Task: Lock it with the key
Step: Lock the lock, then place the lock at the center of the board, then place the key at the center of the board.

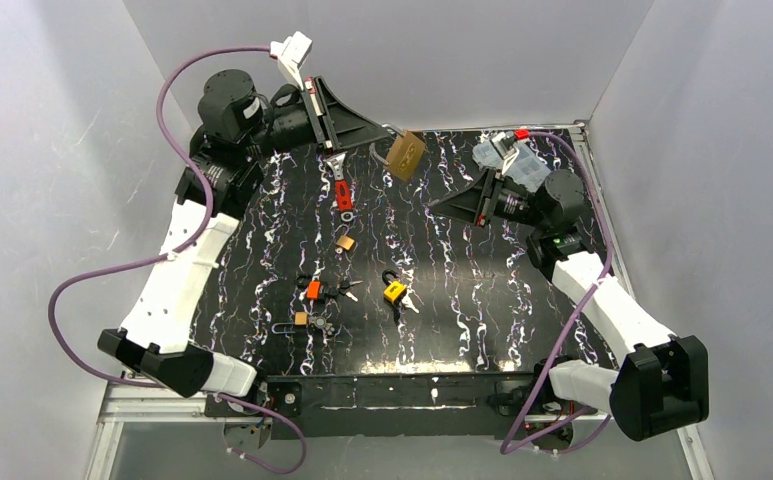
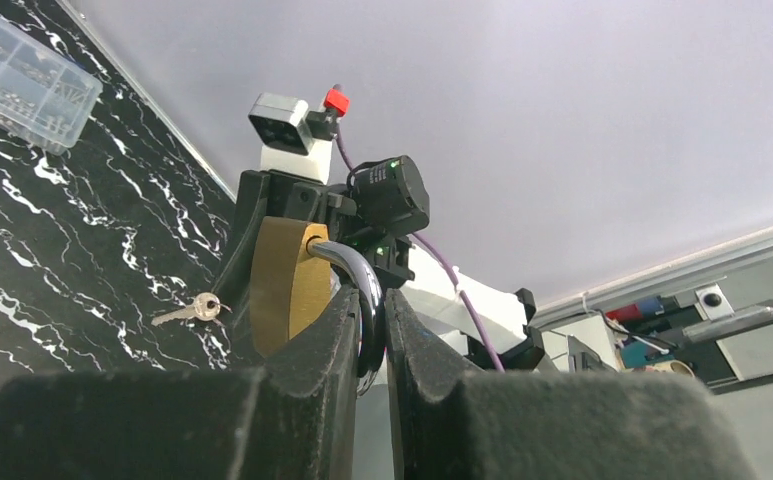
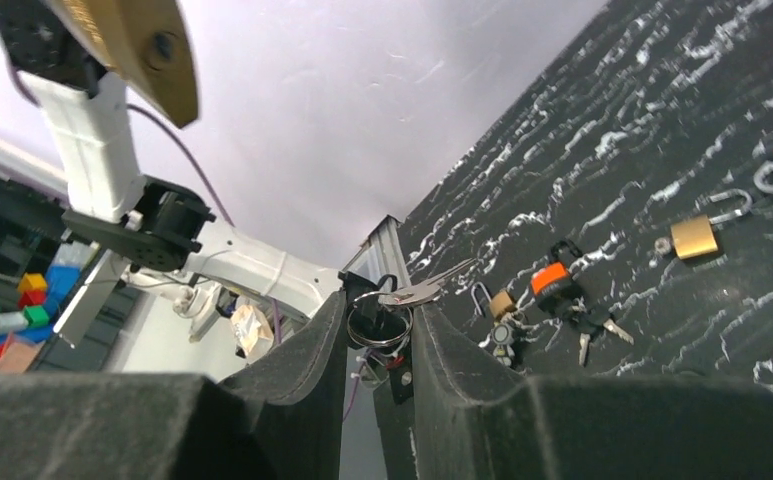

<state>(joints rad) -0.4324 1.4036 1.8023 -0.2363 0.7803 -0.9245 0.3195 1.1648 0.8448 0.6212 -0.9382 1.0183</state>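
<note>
Key (image 3: 417, 290): how much of it shows?

Little. From above it is too small to make out at the tip of the right gripper (image 1: 435, 205). The right wrist view shows its blade and ring (image 3: 377, 328) poking out between the fingers.

And that claw?

Clenched on the key, beyond the small locks lying on the table (image 1: 482, 320) nearer the bases, among them an orange lock (image 1: 313, 290) and a yellow lock (image 1: 394, 291).

The padlock (image 1: 406, 154)?

Farther back, raised off the table and hanging tilted. The left gripper (image 1: 387, 138) is clamped on its shackle (image 2: 357, 275), jaws almost together. The right wrist view cuts off its brass body at the top edge, and in the left wrist view it hides much of the right gripper.

Key and padlock touching?

No, apart. A clear box (image 1: 514, 162) sits at the far edge.
</note>
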